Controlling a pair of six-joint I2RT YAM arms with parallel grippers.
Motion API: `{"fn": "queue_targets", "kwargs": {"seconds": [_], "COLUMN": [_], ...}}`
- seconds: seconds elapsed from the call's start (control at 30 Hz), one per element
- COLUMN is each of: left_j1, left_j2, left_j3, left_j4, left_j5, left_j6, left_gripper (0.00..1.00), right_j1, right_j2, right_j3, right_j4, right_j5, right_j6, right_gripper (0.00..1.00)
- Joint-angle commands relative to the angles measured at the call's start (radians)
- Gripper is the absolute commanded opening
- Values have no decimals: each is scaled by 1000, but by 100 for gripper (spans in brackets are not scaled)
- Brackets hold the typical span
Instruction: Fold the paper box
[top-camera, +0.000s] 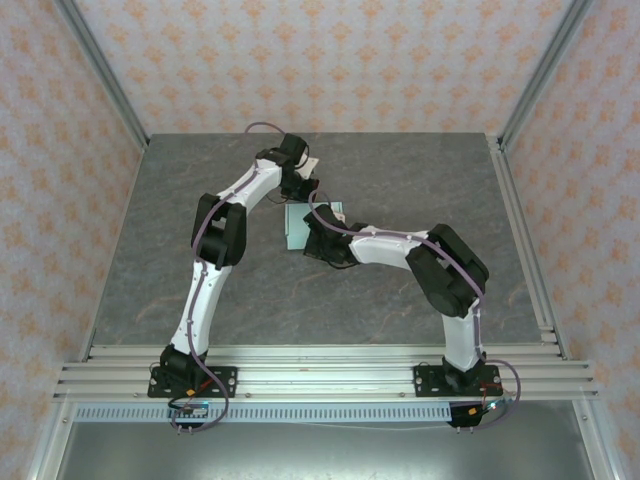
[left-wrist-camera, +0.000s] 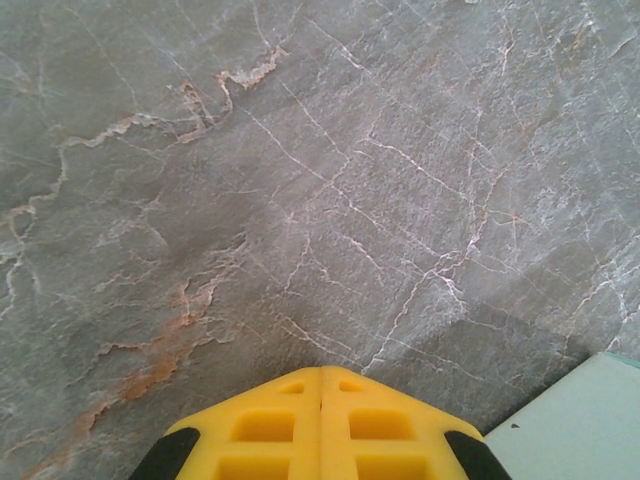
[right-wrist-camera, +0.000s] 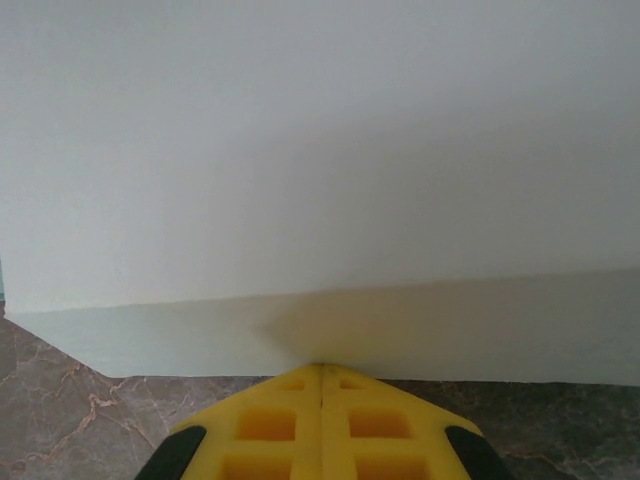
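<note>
The paper box (top-camera: 297, 228) is pale mint-green card lying on the grey table between the two arms. In the right wrist view the paper box (right-wrist-camera: 320, 170) spans nearly the whole frame, a flat top panel with a low side wall below it. My right gripper (right-wrist-camera: 321, 366) is shut, its yellow tips touching the base of that side wall. My left gripper (left-wrist-camera: 321, 369) is shut with nothing in it, hovering over bare table just beyond the box. A corner of the paper box (left-wrist-camera: 580, 430) shows at the lower right of the left wrist view.
The grey marble-patterned table (top-camera: 400, 180) is walled by patterned panels with metal rails along its sides. Both arms bend toward the middle, wrists close together at the box.
</note>
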Motion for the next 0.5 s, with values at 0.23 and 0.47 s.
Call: {"fn": "queue_targets", "kwargs": {"seconds": [0.23,0.47], "left_j1": [8,1], "left_j2": [50,57], "left_j3": [-59,-69], "left_j4": [-73,-85], "left_j5": [17,27], "left_j6": [-5,2], "left_gripper": [0,0], "right_j1": [-7,-7], "right_j2": [5,16], "right_j3": [-104,-135], "right_j4": [208,296], "right_j5": [112,137], "right_j6": [-16,-31], "right_gripper": [2,2]}}
